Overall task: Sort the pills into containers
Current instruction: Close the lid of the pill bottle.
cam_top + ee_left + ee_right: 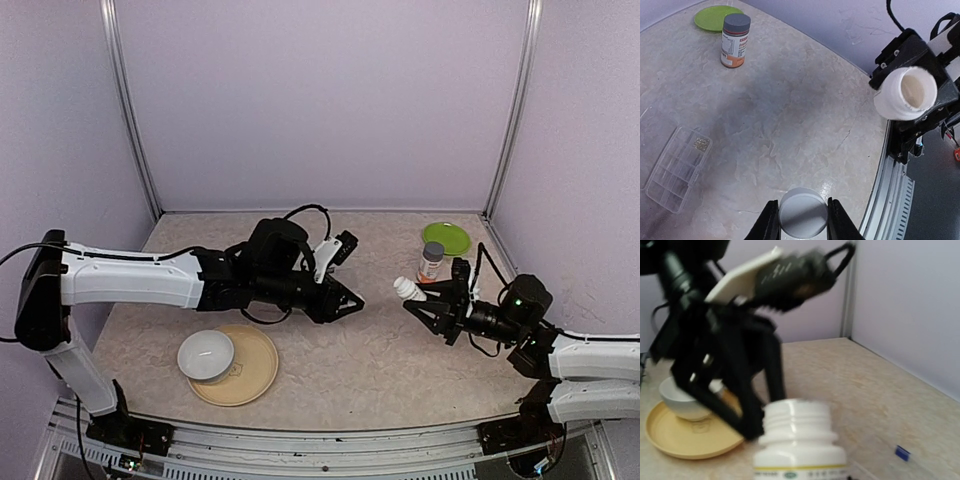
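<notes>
- Pills, a small pale cluster, lie in one end compartment of the clear box on the desk.
- Left fingers clench the white cap, holding it clear of the bottle and leaving its mouth free.
- Right fingers grasp the uncapped bottle, tipped sideways above the desk — probably poised for the cap to go back on.

Soft, even light; a broad shadow crosses the table; the right wrist view is blurred.
</notes>
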`<state>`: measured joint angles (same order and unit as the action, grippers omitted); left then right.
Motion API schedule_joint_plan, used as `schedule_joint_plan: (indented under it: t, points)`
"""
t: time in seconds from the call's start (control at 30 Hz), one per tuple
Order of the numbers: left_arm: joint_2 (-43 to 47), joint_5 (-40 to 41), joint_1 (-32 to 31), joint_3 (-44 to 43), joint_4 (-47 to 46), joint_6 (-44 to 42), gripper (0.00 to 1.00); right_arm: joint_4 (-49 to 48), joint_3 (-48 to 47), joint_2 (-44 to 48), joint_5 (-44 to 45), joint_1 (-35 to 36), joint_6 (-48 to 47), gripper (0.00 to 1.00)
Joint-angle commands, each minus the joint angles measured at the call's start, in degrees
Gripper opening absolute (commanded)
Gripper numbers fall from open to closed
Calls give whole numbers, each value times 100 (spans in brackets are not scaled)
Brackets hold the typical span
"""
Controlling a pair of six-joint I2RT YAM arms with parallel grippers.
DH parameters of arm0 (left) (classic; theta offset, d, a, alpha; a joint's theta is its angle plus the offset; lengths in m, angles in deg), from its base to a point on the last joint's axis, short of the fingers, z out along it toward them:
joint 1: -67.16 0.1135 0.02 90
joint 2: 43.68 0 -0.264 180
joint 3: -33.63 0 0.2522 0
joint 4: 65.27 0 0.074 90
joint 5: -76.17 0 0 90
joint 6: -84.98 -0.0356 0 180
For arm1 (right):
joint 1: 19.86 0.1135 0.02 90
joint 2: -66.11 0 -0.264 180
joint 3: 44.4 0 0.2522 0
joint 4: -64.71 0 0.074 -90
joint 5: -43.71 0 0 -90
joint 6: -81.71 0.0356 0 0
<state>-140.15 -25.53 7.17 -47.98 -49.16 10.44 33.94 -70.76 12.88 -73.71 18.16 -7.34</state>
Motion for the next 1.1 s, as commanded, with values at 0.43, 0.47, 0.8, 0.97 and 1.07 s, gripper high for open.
schedule_joint_plan:
  t: [0.43, 0.47, 0.8, 0.97, 1.07]
  points:
    - [342, -1544, 215, 88, -1437, 972, 25, 52, -461, -156, -242, 404, 46, 0]
    - [321, -1598, 215, 88, -1522, 1027, 25, 35, -470, -161, -227, 415, 54, 0]
    - [126, -1835, 198, 140, -2187, 1420, 26, -64, -506, -197, -195, 511, 140, 0]
    - [38, -1847, 165, 106, -2228, 1430, 26, -90, -545, -212, -168, 563, 168, 0]
    - [14, -1815, 148, 96, -2218, 1418, 26, -91, -588, -237, -152, 603, 169, 0]
